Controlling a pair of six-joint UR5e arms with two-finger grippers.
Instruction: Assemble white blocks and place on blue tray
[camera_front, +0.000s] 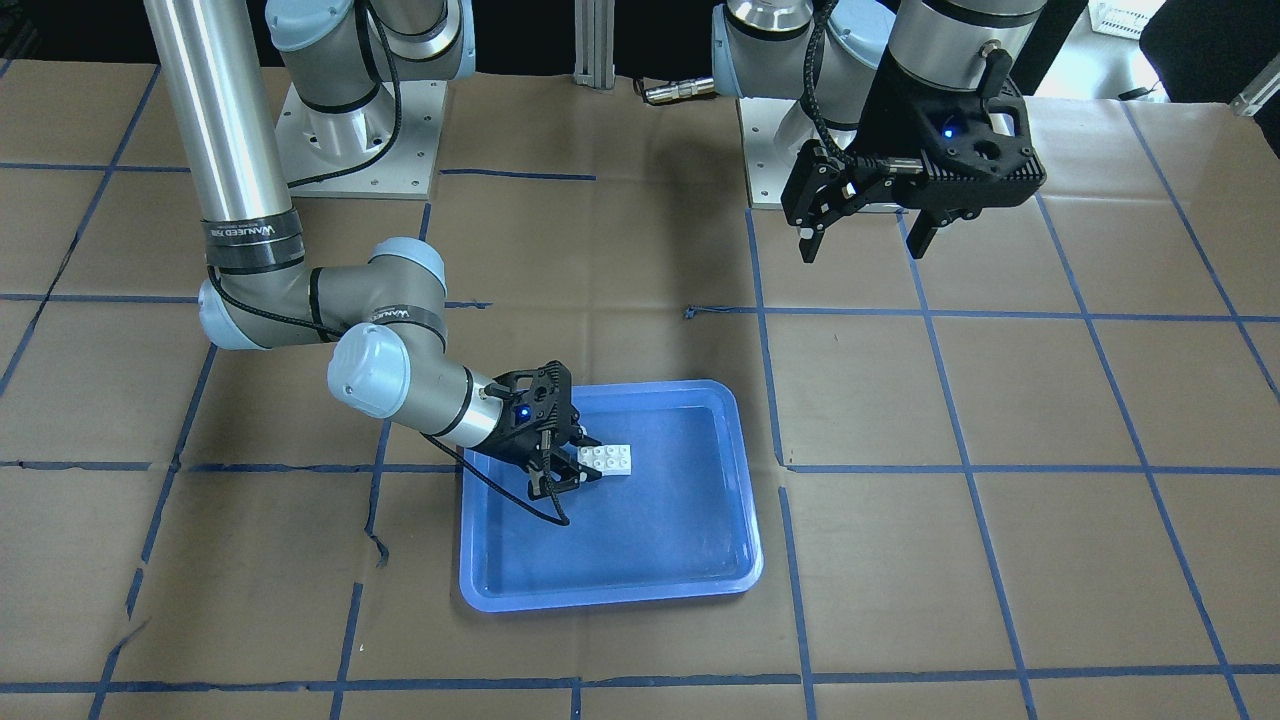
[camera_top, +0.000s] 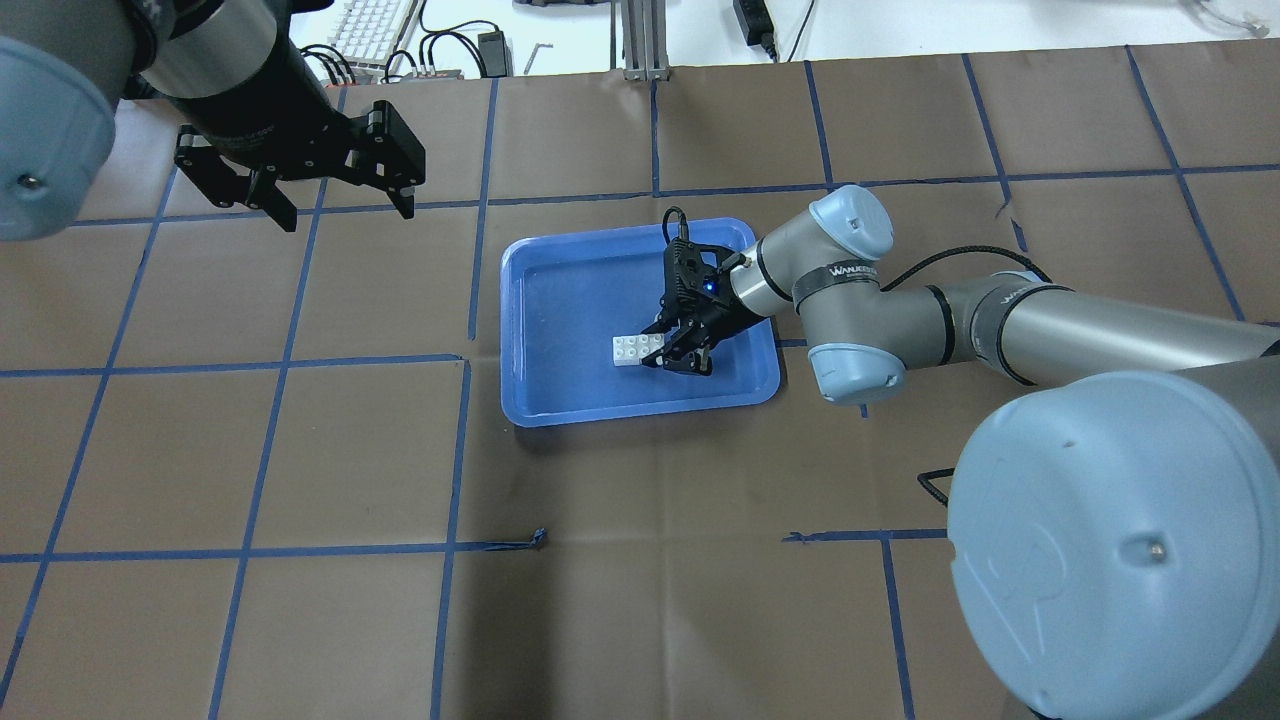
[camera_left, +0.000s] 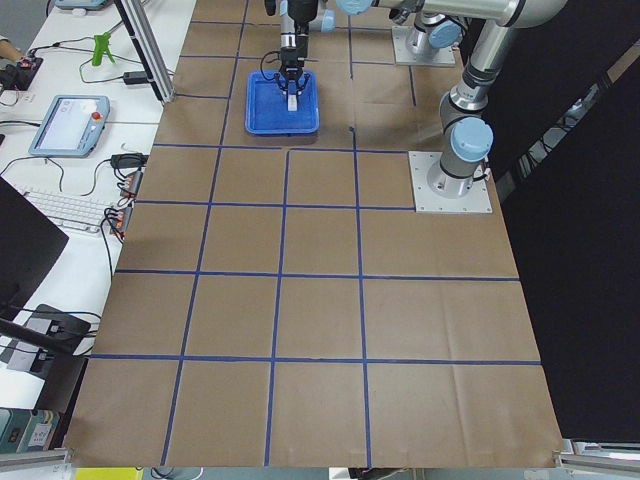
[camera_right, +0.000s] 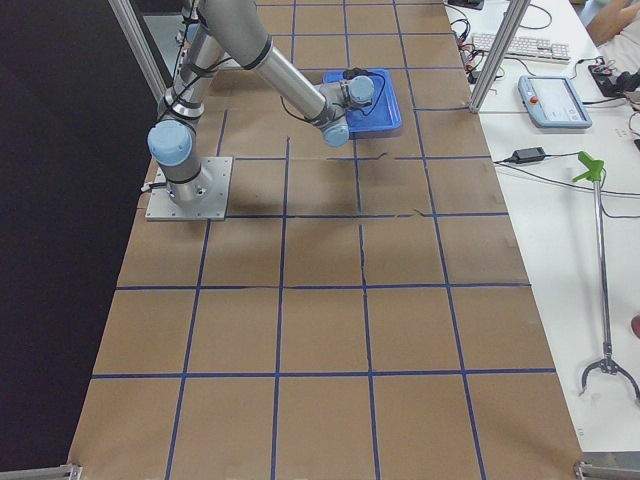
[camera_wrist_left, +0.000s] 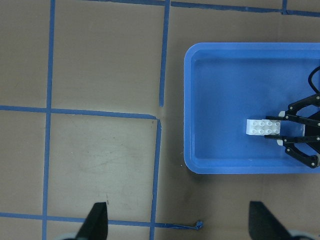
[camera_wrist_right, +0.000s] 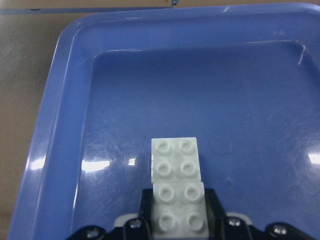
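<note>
Closest to my right wrist camera, the white blocks (camera_wrist_right: 177, 182) are sitting end to end and touching, their eight studs facing up in one two-by-four strip. Whether the two are locked together or only abutting, I cannot tell. My right gripper (camera_front: 585, 462) is clenching the near block of the pair: the jaws are pressing in on its two opposite sides with no gap showing, while the far block is projecting free beyond them. The pair is lying low inside the blue tray (camera_wrist_right: 60, 100), over the half of its floor nearer my right arm, clear of the rim on every side. Whether the blocks are resting on the tray floor or hanging just above it, I cannot confirm from these views. My right wrist is reaching in over the tray's edge, tilting down toward the floor.

My left gripper (camera_top: 347, 218) is hovering above the paper-covered table (camera_front: 1000, 400), well apart from the tray. Its jaws are spread wide and are holding and touching nothing. The left wrist camera is looking straight down on the tray from that side.
</note>
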